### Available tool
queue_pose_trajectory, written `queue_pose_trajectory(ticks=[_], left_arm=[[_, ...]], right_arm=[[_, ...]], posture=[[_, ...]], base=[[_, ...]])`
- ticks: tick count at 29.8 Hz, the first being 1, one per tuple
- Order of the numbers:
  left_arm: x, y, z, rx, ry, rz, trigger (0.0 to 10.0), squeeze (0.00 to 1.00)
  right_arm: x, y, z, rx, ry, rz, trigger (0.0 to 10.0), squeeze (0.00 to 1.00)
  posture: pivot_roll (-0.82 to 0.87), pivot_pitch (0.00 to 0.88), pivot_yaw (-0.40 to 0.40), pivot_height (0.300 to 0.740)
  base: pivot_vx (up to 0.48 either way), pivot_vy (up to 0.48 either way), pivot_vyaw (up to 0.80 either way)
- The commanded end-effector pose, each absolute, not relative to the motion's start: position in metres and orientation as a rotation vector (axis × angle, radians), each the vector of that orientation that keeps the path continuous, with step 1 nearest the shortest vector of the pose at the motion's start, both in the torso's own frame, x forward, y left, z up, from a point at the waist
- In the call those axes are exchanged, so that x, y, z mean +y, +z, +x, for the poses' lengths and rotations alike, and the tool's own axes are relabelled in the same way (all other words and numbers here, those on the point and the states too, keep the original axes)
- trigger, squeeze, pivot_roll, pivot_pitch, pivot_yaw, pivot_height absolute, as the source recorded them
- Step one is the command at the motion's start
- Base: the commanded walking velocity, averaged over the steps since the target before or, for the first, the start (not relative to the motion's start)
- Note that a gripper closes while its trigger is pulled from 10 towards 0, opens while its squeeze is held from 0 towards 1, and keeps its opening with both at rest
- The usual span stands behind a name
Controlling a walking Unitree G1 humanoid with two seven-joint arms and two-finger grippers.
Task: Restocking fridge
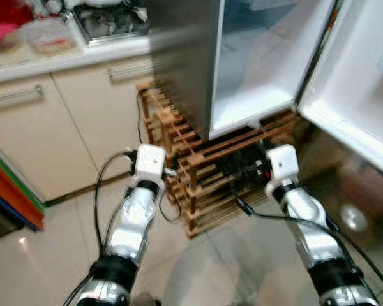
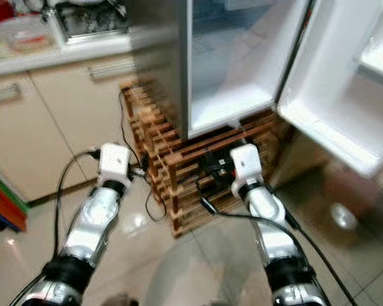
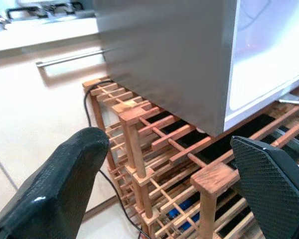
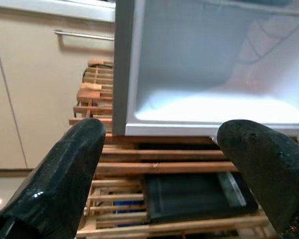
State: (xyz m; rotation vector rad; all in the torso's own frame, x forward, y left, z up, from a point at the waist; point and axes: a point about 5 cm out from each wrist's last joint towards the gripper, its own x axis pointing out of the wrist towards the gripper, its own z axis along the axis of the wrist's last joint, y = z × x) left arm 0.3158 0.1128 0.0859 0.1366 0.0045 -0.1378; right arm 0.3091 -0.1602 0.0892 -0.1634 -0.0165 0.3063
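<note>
Fridge (image 1: 185, 64), grey-sided, standing on a slatted wooden rack (image 1: 198, 166) against the kitchen wall. Fridge door (image 1: 357, 95) swung wide to the robot's right, white inner lining showing; bottom compartment (image 4: 214, 99) white and bare as far as the right wrist view reaches.

Left gripper (image 3: 169, 189): held low before the rack's left corner, fingers (image 3: 55, 189) spread wide apart, nothing between them. Rack posts and a black cable (image 3: 97, 129) lie beyond the gap.

Right gripper (image 4: 164, 184): held low before the fridge opening, fingers (image 4: 60, 179) likewise spread apart, nothing held. A dark flat object (image 4: 194, 196) rests on the rack slats just under the fridge floor; what it is cannot be made out.

Both arms (image 1: 137, 210) extend forward from the lower edge of the head views, with black cables trailing along them.

Cabinets (image 1: 45, 134): cream fronts with bar handles, left of the fridge. Counter (image 1: 64, 57) above carries a gas hob (image 1: 108, 22) and blurred red and pink containers (image 1: 25, 32).

Floor (image 1: 51, 255): pale glossy tile. Coloured flat boards (image 1: 13, 191) lean at the far left edge.
</note>
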Motion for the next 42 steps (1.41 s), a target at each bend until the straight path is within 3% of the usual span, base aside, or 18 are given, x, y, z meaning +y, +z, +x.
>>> queue_pose_trajectory(ticks=[1, 13, 17, 27, 31, 42], left_arm=[[0.12, 0.086, 0.317, 0.016, -0.122, 0.142, 10.0, 0.0], [0.114, 0.092, 0.323, 0.013, -0.139, 0.16, 10.0, 0.0], [0.113, 0.097, 0.324, -0.027, -0.135, 0.161, 10.0, 0.0], [0.167, 0.132, 0.338, -0.127, 0.048, 0.146, 10.0, 0.0], [0.159, 0.128, 0.337, -0.089, -0.023, 0.14, 10.0, 0.0], [0.147, 0.143, 0.34, -0.148, -0.076, 0.13, 10.0, 0.0]], right_arm=[[-0.157, 0.088, 0.309, -0.013, 0.311, -0.161, 10.0, 0.0], [-0.158, 0.085, 0.311, 0.007, 0.281, -0.131, 10.0, 0.0], [-0.158, 0.102, 0.314, -0.108, 0.237, -0.124, 10.0, 0.0], [-0.184, 0.115, 0.318, -0.142, 0.049, -0.06, 10.0, 0.0], [-0.186, 0.11, 0.323, -0.048, 0.019, -0.062, 10.0, 0.0], [-0.177, 0.121, 0.328, -0.067, 0.03, -0.069, 10.0, 0.0]], posture=[[-0.08, 0.017, 0.008, 0.74], [-0.07, 0.007, 0.005, 0.74], [-0.08, 0.008, 0.004, 0.74], [-0.07, 0.021, -0.008, 0.74], [-0.06, 0.026, -0.011, 0.74], [-0.07, 0.023, -0.011, 0.74]], base=[[0.0, 0.0, 0.6], [0.0, 0.0, 0.6], [0.0, 0.0, 0.6], [0.0, 0.0, 0.57], [0.0, 0.0, 0.28], [0.045, 0.0, 0.0]])
